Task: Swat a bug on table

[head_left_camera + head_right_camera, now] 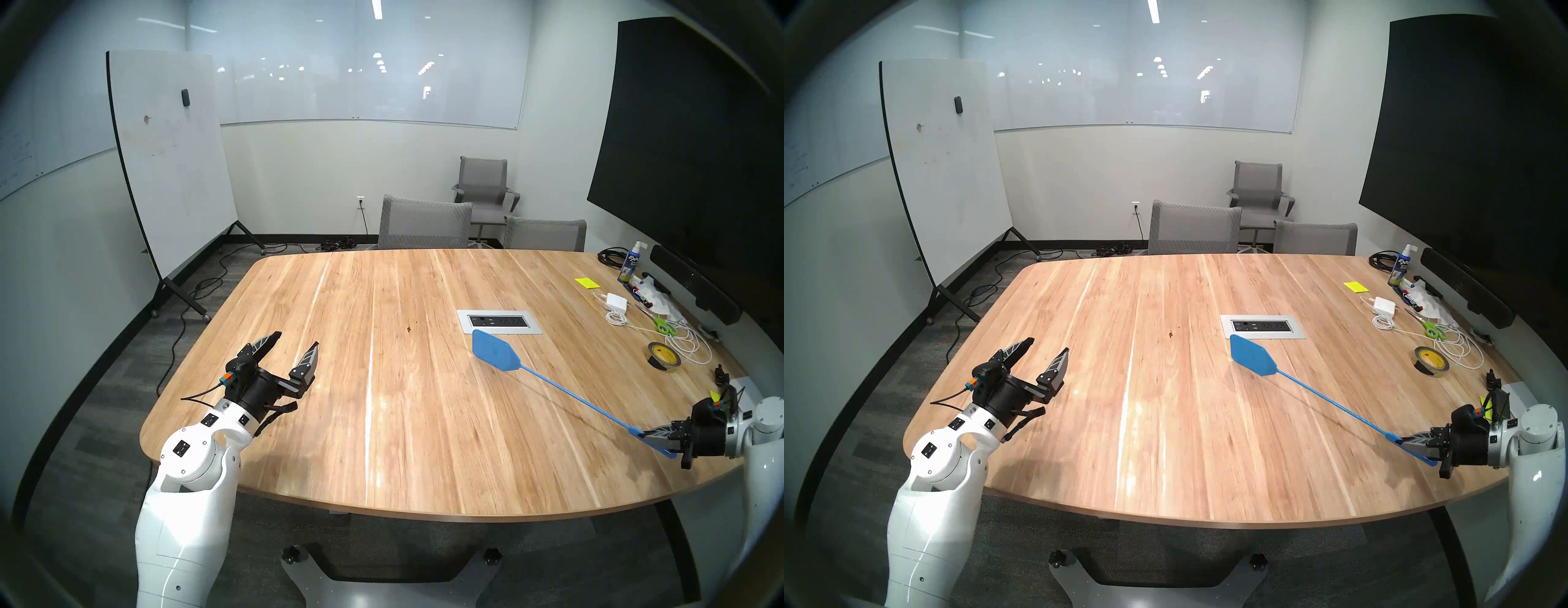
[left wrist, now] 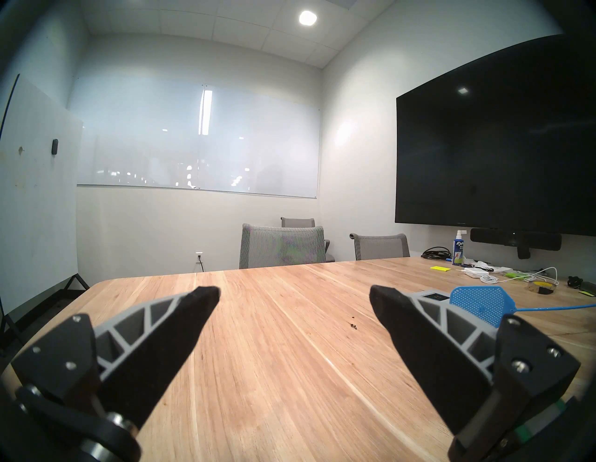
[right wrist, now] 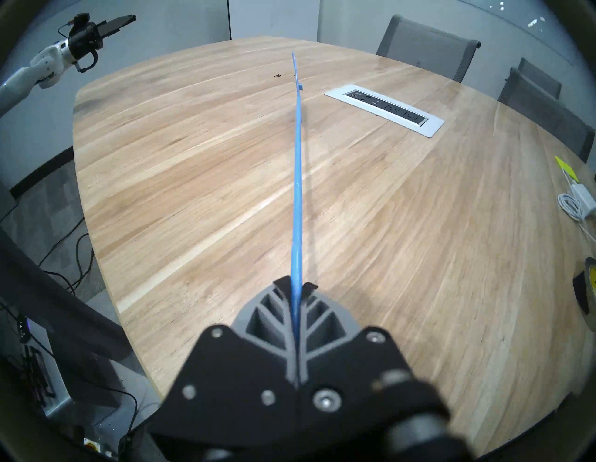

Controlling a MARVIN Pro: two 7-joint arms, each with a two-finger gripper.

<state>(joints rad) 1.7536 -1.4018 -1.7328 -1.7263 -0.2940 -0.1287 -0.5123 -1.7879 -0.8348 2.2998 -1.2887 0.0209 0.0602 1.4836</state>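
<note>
The bug (image 1: 409,329) is a tiny dark speck on the wooden table (image 1: 339,424), left of the silver outlet panel (image 1: 499,321). It also shows in the left wrist view (image 2: 353,326) and the right wrist view (image 3: 277,75). My right gripper (image 1: 647,436) is shut on the handle of a blue fly swatter (image 1: 495,351), held above the table at the right edge. The swatter's head hovers right of the bug, apart from it. In the right wrist view the swatter (image 3: 297,180) is edge-on. My left gripper (image 1: 297,339) is open and empty over the table's left side.
At the table's far right lie a tape roll (image 1: 663,357), green scissors (image 1: 664,326), a white charger with cable (image 1: 616,302), yellow sticky notes (image 1: 586,282) and a spray bottle (image 1: 631,262). Grey chairs (image 1: 424,223) stand behind the table. A whiteboard (image 1: 169,161) stands at left.
</note>
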